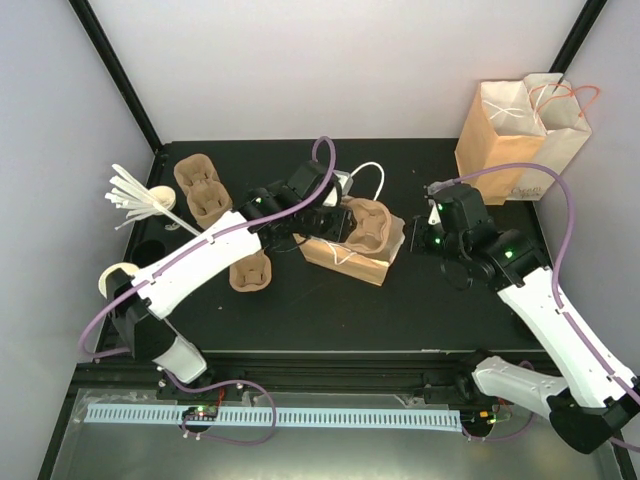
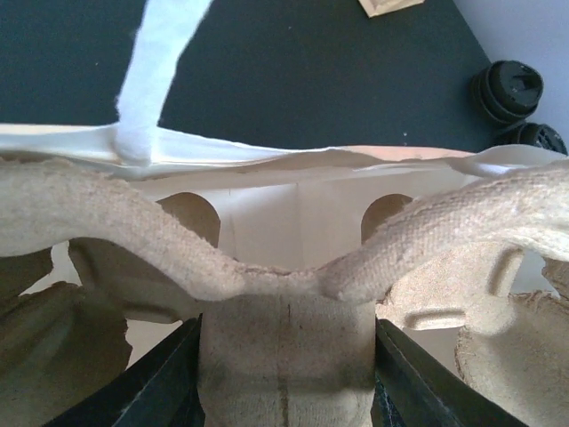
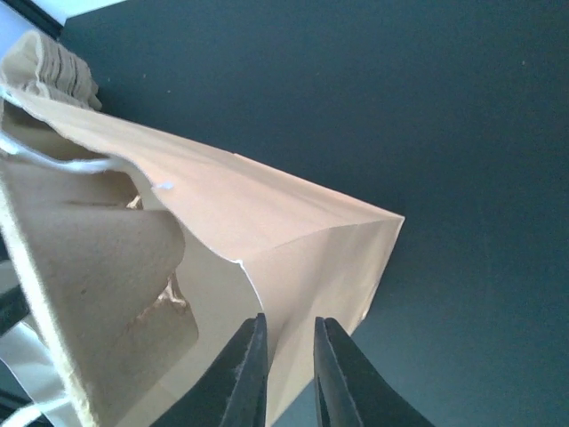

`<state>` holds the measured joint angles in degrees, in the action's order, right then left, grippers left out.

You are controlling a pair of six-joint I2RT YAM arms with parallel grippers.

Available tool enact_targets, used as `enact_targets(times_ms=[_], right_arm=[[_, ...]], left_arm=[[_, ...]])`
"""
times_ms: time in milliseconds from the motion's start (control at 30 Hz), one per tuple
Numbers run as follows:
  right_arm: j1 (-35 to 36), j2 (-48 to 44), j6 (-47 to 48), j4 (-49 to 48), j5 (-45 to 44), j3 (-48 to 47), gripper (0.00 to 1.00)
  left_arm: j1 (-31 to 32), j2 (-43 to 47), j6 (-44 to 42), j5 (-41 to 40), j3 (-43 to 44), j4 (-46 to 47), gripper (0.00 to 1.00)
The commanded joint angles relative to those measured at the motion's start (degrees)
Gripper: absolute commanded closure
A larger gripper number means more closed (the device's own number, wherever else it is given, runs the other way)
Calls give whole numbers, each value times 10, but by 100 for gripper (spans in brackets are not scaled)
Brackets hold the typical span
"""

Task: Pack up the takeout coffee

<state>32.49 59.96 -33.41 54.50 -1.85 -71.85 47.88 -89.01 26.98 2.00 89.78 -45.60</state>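
Note:
My left gripper (image 1: 325,205) (image 2: 289,356) is shut on the middle ridge of a brown pulp cup carrier (image 1: 368,228) (image 2: 284,347) and holds it in the mouth of a tan paper bag (image 1: 345,262) (image 2: 293,222) standing on the table. My right gripper (image 1: 430,238) (image 3: 289,356) is nearly shut, empty, beside that bag's (image 3: 293,240) side wall. Two takeout coffee cups with black lids (image 2: 508,89) stand on the table beyond the bag, in the left wrist view only; in the top view the right arm hides them.
Two more pulp carriers (image 1: 202,190) (image 1: 250,270) lie at the left. White stirrers (image 1: 130,195) and a cream cup (image 1: 160,200) sit at the far left. Upright paper bags (image 1: 520,130) stand at the back right. The bag's white handle (image 1: 372,172) loops behind it.

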Motion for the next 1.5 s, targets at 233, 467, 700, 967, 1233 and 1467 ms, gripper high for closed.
enact_targets(times_ms=[233,467,700,967,1233,1467], right_arm=[[1,-1,16,4,5,-4,92],[1,1,18,-8,3,-7,93],[2,1,31,-31,44,8,97],[1,9,83,-39,24,-3,76],[1,48,218,-33,67,-55,45],[1,107,338,-28,121,-85,52]], left_arm=[[30,-92,-35,-71,132,-161,53],[42,-111,-44,-106,165,-193,53],[42,-166,-46,-141,236,-270,52],[43,-197,-49,-146,255,-286,52],[46,-173,-55,-154,233,-264,52],[48,-156,-61,-152,218,-249,52]])
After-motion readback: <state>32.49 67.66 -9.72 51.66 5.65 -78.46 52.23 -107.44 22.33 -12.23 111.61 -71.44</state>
